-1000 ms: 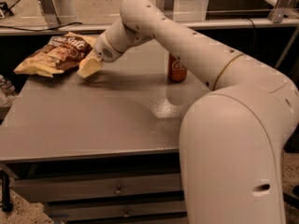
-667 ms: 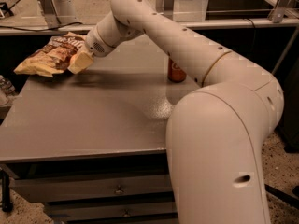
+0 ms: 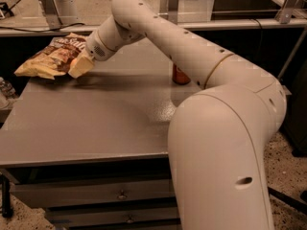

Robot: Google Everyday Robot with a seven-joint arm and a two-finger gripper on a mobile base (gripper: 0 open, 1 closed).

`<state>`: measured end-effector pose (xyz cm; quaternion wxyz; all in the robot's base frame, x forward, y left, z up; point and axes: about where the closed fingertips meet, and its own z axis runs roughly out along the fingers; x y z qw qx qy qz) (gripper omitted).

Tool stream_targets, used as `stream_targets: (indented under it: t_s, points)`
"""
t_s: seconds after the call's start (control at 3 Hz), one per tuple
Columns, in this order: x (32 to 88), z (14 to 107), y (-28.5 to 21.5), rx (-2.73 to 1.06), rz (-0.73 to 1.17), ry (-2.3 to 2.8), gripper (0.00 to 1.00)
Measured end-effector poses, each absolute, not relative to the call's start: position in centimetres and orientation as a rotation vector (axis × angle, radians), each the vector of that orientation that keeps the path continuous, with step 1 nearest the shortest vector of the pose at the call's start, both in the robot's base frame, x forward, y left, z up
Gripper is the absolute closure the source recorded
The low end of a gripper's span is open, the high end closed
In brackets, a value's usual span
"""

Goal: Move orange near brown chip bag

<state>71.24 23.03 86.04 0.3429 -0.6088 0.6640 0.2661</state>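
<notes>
Placement is looking close: end effector (image 3: 80, 67) is hovering at the brown chip bag's (image 3: 52, 57) four o'clock edge. Clamped or apart, I cannot tell; lowering gently to the desk (image 3: 96, 123) is looking like the next move.

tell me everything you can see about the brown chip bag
The brown chip bag lies flat and wrinkled at the far left corner of the gray table: dark brown middle with pale lettering, yellow ends, crinkly foil-like wrap. The gripper is at its right end, overlapping it in view; contact cannot be told.

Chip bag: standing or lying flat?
Lying flat: brown chip bag sprawls on the table, far-left corner; pincer at its right edge.
</notes>
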Motion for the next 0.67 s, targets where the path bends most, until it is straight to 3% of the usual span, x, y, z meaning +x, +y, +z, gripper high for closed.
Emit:
stream_targets:
  t_s: [0.33, 0.67]
  points:
    - [71.03, 85.46, 23.67, -1.585, 0.71, 1.731, 0.83]
    - [70.86, 85.07, 24.22, -1.586, 0.724, 1.733, 0.59]
